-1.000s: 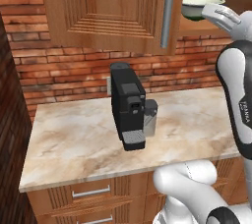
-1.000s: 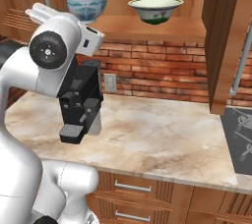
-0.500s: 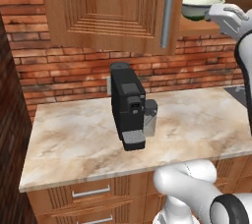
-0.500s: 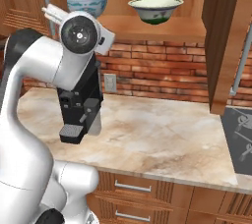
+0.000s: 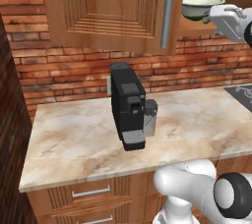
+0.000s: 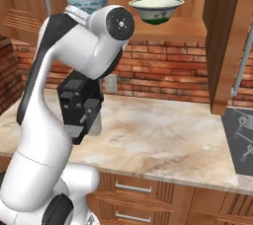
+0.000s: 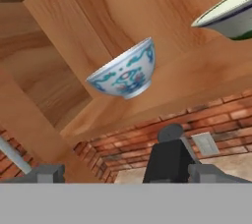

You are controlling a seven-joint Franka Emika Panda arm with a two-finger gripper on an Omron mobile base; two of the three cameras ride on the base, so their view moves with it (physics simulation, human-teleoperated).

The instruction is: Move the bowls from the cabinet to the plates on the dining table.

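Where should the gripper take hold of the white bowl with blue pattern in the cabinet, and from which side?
Grip the blue-patterned bowl at its rim, one finger inside, one outside, coming from the cabinet's open front. It stands upright on the shelf, its wall flares outward, and the open gripper already faces it.

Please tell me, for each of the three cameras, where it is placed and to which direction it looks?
Left base view: behind the arm's left, facing the counter, coffee machine and open cabinet door; white arm base low right.
Right base view: behind the arm's right, facing the open cabinet; the arm rises left.
Hand view: on the hand, tilted, facing the patterned bowl; open pincer at bottom.
Shared: cream-green bowl, coffee machine.
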